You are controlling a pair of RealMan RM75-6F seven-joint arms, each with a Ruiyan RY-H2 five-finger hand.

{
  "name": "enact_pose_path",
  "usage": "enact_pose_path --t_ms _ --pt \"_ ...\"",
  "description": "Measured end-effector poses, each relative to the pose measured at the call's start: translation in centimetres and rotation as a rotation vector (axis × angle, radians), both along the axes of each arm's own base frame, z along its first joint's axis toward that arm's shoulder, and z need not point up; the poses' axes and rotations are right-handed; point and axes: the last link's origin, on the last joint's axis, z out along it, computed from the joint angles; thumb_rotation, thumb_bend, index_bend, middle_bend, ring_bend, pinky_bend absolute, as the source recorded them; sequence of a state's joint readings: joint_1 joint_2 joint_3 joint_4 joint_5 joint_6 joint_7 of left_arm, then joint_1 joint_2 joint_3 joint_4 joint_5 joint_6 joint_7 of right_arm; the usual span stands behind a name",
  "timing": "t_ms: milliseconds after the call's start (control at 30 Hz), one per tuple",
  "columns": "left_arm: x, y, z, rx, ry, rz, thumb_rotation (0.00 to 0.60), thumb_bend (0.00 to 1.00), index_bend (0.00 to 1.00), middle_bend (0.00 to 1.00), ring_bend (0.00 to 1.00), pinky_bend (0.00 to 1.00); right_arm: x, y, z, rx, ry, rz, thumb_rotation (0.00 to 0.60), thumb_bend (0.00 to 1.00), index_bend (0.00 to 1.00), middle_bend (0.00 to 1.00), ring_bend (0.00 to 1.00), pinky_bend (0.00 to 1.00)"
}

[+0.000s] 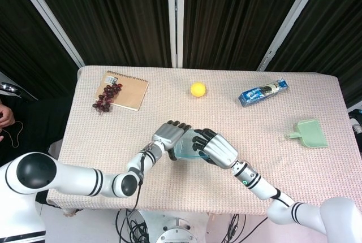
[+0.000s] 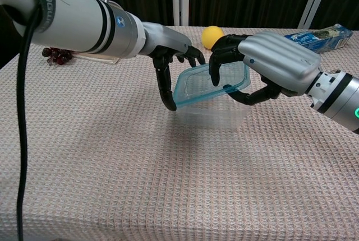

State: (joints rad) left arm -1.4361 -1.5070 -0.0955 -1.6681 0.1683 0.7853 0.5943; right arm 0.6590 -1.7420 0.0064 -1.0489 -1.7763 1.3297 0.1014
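1. Gripping the blue lid [image 2: 210,83], the right hand [image 2: 273,61] pinches its right edge between thumb and fingers, holding it tilted with that side raised
2. Below it, near the table's [image 1: 271,135] centre, stands the clear plastic container [image 2: 216,115] (its left rim meets the lid's low edge)
3. The left hand [image 2: 168,50], fingers spread, touches the container's left side
4. Far off lie a yellow ball [image 1: 198,89], grapes [image 1: 106,97] on a notebook [image 1: 131,93], a blue snack packet [image 1: 262,92] and a green dustpan [image 1: 311,133]

From above, both hands cover most of the lid [image 1: 185,148] and the clear box [image 2: 216,116] beneath. The chest view shows the whole snack packet [image 2: 318,35] near the right edge, and the grapes [image 2: 56,55] sit half behind the left arm.
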Motion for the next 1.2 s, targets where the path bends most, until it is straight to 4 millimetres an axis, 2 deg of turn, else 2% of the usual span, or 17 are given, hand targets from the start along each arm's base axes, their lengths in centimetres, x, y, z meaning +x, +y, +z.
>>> enact_pose_path --t_ms 233,433,567,767,1033,1100,1133,1200 --pt "-2.0 0.3 1.7 0.09 0.002 0.006 0.6 0.0 0.0 0.0 0.0 0.05 0.1 -0.1 0.6 -0.06 0.005 0.034 0.6 0.41 0.79 0.38 0.19 0.28" --pt "-5.2 0.7 4.3 0.186 -0.013 0.051 0.6 0.0 0.0 0.0 0.0 0.05 -1.1 -1.0 2.9 -0.176 0.009 0.016 0.6 0.41 0.78 0.39 0.19 0.27" --pt "-7.9 0.8 6.3 0.265 -0.018 0.072 0.6 0.0 0.0 0.0 0.0 0.05 -2.2 -2.2 5.0 -0.266 -0.029 -0.041 0.6 0.41 0.77 0.39 0.19 0.27" --pt "-11.9 0.5 9.1 0.364 -0.07 0.128 0.6 0.0 0.0 0.0 0.0 0.05 -4.2 -4.4 6.9 -0.36 -0.042 -0.121 0.6 0.41 0.77 0.4 0.19 0.27" --pt "-17.1 -0.8 12.0 0.458 -0.08 0.188 0.6 0.0 0.0 0.0 0.0 0.05 -7.3 -7.3 7.4 -0.382 0.006 -0.273 0.6 0.41 0.72 0.39 0.19 0.24" --pt "-18.3 -1.2 12.7 0.484 -0.073 0.199 0.6 0.0 0.0 0.0 0.0 0.05 -7.8 -7.9 7.2 -0.382 0.017 -0.303 0.6 0.41 0.65 0.36 0.18 0.22" --pt "-18.8 -1.4 12.9 0.495 -0.068 0.202 0.6 0.0 0.0 0.0 0.0 0.05 -8.0 -8.2 7.2 -0.381 0.02 -0.315 0.6 0.4 0.58 0.34 0.16 0.2" --pt "-19.7 -1.9 13.6 0.517 -0.057 0.21 0.6 0.0 0.0 0.0 0.0 0.04 -8.3 -8.6 6.9 -0.371 0.031 -0.344 0.6 0.3 0.22 0.23 0.07 0.09"
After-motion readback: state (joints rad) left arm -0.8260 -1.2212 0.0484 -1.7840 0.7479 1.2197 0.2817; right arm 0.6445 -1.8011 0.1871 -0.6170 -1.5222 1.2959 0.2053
